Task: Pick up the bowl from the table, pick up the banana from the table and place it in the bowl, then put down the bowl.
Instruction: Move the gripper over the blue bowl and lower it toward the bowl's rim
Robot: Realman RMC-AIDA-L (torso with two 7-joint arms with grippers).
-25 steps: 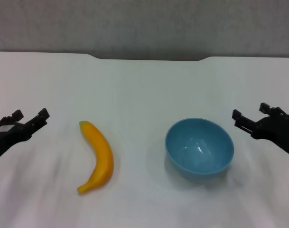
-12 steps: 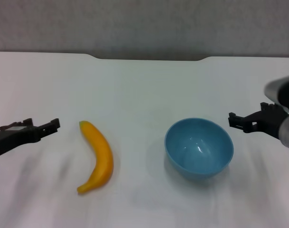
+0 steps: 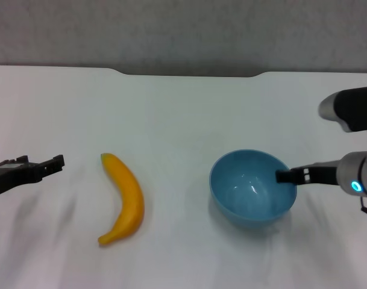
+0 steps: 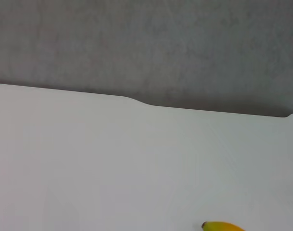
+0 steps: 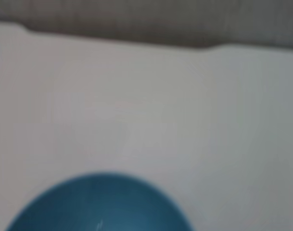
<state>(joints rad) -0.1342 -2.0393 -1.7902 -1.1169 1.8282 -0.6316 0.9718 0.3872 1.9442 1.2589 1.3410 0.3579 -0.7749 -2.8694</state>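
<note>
Head view: my white flat surface [image 3: 183,114] meets a grey wall; my right end effector [image 3: 284,176] reaches the light-blue glossy bowl's [image 3: 253,188] rim, left end effector [image 3: 50,164] beside the yellow curved banana [image 3: 124,198]; the left grips nothing; whether the right grips, I cannot tell.

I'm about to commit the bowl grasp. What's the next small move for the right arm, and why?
Probably lower the right gripper over the rim. In the head view its tip sits at the right-hand rim of the bowl, which rests upright and empty on the table. The banana lies untouched to the left, with the left gripper waiting beside it.
</note>
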